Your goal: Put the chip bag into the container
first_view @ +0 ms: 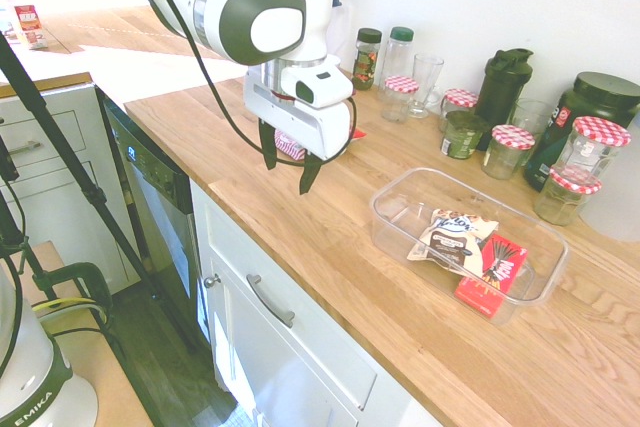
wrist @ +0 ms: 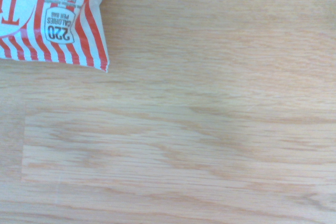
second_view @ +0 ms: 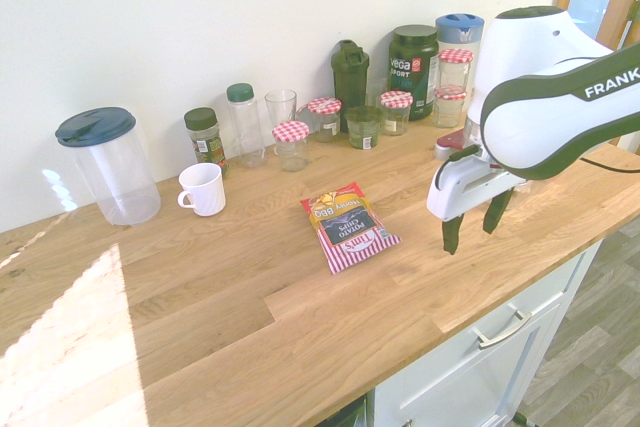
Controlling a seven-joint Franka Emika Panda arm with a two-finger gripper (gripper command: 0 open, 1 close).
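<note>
Hovering over the wooden desk [second_view: 230, 317], the end effector [first_view: 290, 173] has its two dark fingers spread wide, with nothing between them. The potato chip bag [second_view: 350, 228] lies flat on the desk near the end effector — outside the clear plastic tub [first_view: 400, 239], and well apart from it. Its face carries "Tim's" and "Potato Chips" lettering on a dark panel, with yellow and red parts at one end and red-and-white stripes at the other. The wrist view catches only a striped corner of the bag, printed with a "220 calories" label, beside bare wood grain.

Inside the tub, a white-and-brown snack bag [first_view: 455, 239] and a flat red box with stick pictures [first_view: 492, 275] lie side by side. Along the wall stand glass jars with red-checked lids [first_view: 508, 151], a dark shaker bottle [second_view: 350, 85], a big Vega Sport canister [second_view: 412, 69] and a green-capped bottle [second_view: 245, 125]. A white mug [second_view: 203, 190] sits near a dark-lidded clear pitcher [second_view: 118, 169] — both upright, farther along the desk from the tub.
</note>
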